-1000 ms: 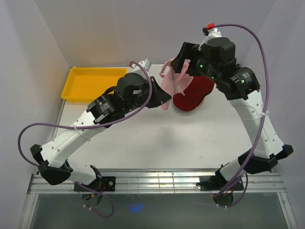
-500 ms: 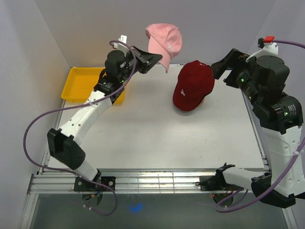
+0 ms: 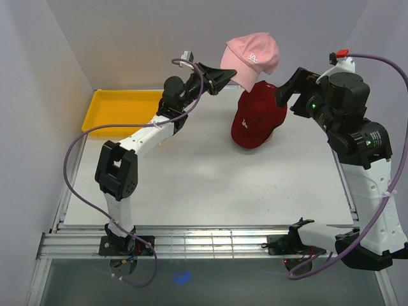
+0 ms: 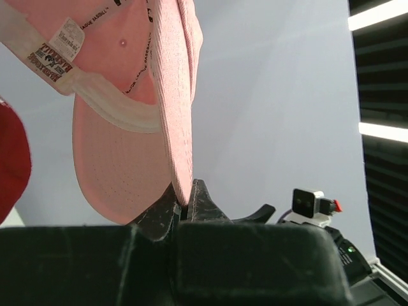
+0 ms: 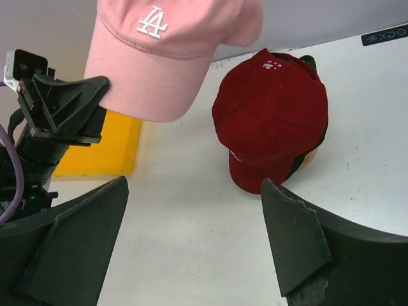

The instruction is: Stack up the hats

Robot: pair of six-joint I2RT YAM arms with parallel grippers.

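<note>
Brim of pink cap [image 3: 252, 56] sits pinched in the nearly closed left gripper [image 4: 185, 203], crown raised at upper centre, just off red cap [image 3: 258, 115], presumably to drop on squarely. Right gripper [image 3: 290, 91] gapes wide, empty, right of red cap.

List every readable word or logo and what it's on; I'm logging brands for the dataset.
"LA": white logo on the pink cap.
"BASEBALL": seam tape inside it.
"BASEBALL": red print on its inner label; other words too small.
Red cap: white mark, too small to read.
Dark strip beyond the red cap: blurred, unreadable.
</note>
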